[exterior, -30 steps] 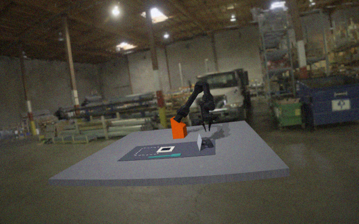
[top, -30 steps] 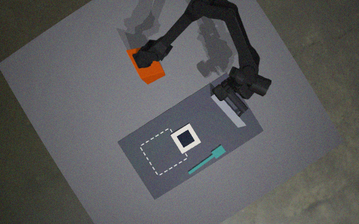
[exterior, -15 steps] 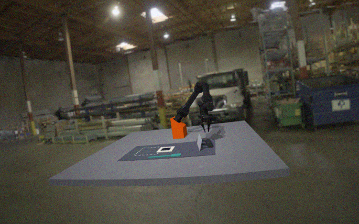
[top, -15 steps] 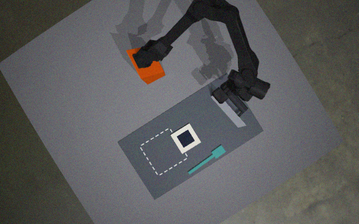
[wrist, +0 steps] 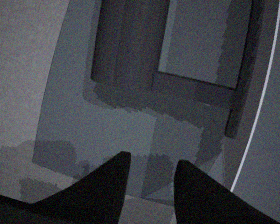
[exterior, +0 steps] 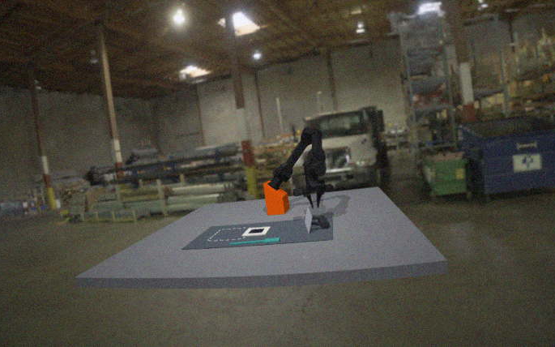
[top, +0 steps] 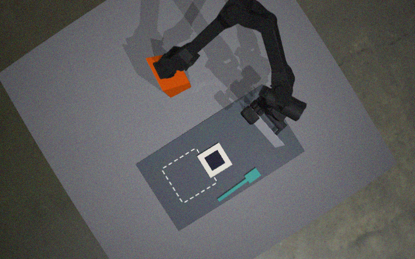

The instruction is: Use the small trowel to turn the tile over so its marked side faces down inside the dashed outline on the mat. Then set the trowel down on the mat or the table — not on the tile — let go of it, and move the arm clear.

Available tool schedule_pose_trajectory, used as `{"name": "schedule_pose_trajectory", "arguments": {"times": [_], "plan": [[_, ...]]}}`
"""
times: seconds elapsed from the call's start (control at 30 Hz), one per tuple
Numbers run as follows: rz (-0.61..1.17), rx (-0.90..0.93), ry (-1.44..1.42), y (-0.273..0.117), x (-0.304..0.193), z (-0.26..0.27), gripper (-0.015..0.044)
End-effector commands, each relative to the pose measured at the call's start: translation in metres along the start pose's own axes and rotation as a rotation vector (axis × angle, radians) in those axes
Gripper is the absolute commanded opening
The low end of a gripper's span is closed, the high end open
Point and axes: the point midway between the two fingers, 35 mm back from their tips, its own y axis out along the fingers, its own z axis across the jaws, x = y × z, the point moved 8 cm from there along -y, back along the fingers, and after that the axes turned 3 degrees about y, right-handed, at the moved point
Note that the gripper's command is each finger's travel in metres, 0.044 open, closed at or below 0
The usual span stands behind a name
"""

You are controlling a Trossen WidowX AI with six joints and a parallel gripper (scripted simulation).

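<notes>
One black two-fingered pincer (top: pixel 256 108) (exterior: pixel 315 206) (wrist: pixel 152 165), slightly open, holding nothing; one white square tile (top: pixel 202 160) (exterior: pixel 248 233), dark-centred marking upward, overlapping the dashed white outline (top: pixel 172 186) (exterior: pixel 215 240).

tile: 1 (top: pixel 214 160) (exterior: pixel 256 231) | trowel: 1 (top: pixel 252 175) (exterior: pixel 272 239) | mat: 1 (top: pixel 237 138) (exterior: pixel 290 228) (wrist: pixel 121 130) | dashed outline: 1 (top: pixel 172 186) (exterior: pixel 219 240) | upright pale panel: 1 (top: pixel 269 133) (exterior: pixel 308 220) | orange block: 1 (top: pixel 176 85) (exterior: pixel 275 200) | arm: 1 (top: pixel 278 48) (exterior: pixel 315 155) | hand: 1 (top: pixel 253 111) (exterior: pixel 313 206) (wrist: pixel 152 157), two fingers | surface: 1 (top: pixel 73 96) (exterior: pixel 228 264) (wrist: pixel 21 75) | truck: 1 (exterior: pixel 337 142) | large bins: 2, one green bin (exterior: pixel 445 176), one blue bin (exterior: pixel 503 159)
</notes>
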Motion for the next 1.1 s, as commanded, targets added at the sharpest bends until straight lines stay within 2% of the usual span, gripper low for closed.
{"name": "schedule_pose_trajectory", "arguments": {"times": [0.0,1.07], "plan": [[0.009,-0.003,-0.002,0.004,-0.001,-0.007,0.01],[0.01,-0.008,-0.003,0.005,0.005,-0.084,0.01]]}}
